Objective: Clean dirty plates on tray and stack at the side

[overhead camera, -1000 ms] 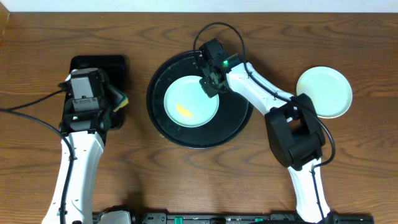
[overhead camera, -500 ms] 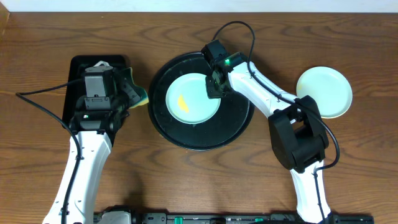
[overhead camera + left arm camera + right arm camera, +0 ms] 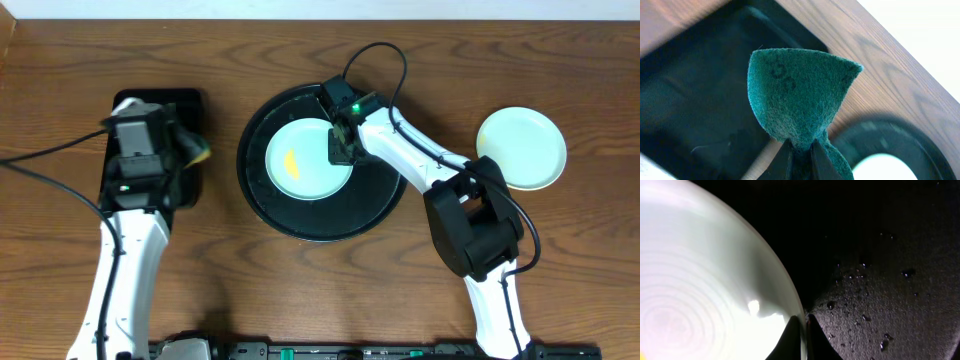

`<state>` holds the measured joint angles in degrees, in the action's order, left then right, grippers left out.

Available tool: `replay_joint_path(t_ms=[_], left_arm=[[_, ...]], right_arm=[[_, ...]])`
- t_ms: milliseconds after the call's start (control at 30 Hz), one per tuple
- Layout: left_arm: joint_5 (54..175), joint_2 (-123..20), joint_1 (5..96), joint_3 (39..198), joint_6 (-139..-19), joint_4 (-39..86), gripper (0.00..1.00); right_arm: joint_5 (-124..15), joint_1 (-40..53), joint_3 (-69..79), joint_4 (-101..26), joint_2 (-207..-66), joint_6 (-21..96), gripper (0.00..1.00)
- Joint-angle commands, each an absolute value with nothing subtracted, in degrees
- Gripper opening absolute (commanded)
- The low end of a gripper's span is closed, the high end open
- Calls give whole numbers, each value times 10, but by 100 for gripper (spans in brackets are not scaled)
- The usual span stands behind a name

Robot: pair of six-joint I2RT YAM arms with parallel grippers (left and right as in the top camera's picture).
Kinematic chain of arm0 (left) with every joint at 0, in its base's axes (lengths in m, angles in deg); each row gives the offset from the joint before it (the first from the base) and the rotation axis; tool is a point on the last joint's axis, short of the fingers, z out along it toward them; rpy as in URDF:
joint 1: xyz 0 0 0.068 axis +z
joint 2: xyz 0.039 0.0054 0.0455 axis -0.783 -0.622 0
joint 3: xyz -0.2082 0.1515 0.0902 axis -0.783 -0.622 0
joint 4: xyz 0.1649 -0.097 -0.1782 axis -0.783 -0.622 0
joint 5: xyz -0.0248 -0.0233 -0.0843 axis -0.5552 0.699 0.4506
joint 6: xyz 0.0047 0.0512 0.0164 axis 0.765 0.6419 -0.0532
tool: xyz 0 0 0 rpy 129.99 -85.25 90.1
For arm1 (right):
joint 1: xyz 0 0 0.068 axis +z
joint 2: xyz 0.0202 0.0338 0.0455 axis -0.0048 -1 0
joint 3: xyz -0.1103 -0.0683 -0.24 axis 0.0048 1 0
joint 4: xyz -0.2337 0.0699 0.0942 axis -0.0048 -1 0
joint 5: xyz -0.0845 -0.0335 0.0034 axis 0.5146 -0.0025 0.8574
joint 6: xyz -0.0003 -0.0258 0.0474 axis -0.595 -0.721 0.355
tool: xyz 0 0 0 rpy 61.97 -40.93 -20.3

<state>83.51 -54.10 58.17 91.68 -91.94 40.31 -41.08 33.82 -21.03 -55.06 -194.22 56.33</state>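
Well left of the tray (image 3: 378, 198), a small tray (image 3: 160, 99), rectangular, black and smooth, is laid on the wood-grain table (image 3: 300, 290). Over it the left gripper (image 3: 799, 159) is clamped on a sponge (image 3: 800, 95). The narrow lower end of the sponge is pinched between the dark jaws. Its coarse, felt-like green face is bent into a curled, cone-like flap. A yellow edge of the sponge is shown in the overhead view.

The tray is large, round and black, with a raised rim. In the right wrist view its floor is seen to be matte and finely pebbled, and it is dotted with droplets (image 3: 907, 272). A plate (image 3: 300, 160) is laid inside the tray, left of its centre. It is round, shallow, light blue and glossy, with faint concentric rings. It is marked by a yellow-orange smear (image 3: 292, 163). The right gripper (image 3: 801, 337) is closed on the plate's thin right rim, which is nipped between its dark tips.

Well right of the tray, a second plate (image 3: 522, 147), pale, round and smooth, is set on the table.
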Motion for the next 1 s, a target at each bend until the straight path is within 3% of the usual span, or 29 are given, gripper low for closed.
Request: replay_joint_path(t_ms=[0, 467, 967], left_arm=[[799, -575, 618, 915, -932, 408, 8], [856, -737, 681, 915, -930, 546, 7], [814, -830, 682, 915, -898, 572, 8]], right_arm=[[-389, 341, -178, -527, -1930, 584, 2], [-393, 341, -63, -425, -1930, 589, 1], [-393, 345, -53, -404, -1930, 588, 1]])
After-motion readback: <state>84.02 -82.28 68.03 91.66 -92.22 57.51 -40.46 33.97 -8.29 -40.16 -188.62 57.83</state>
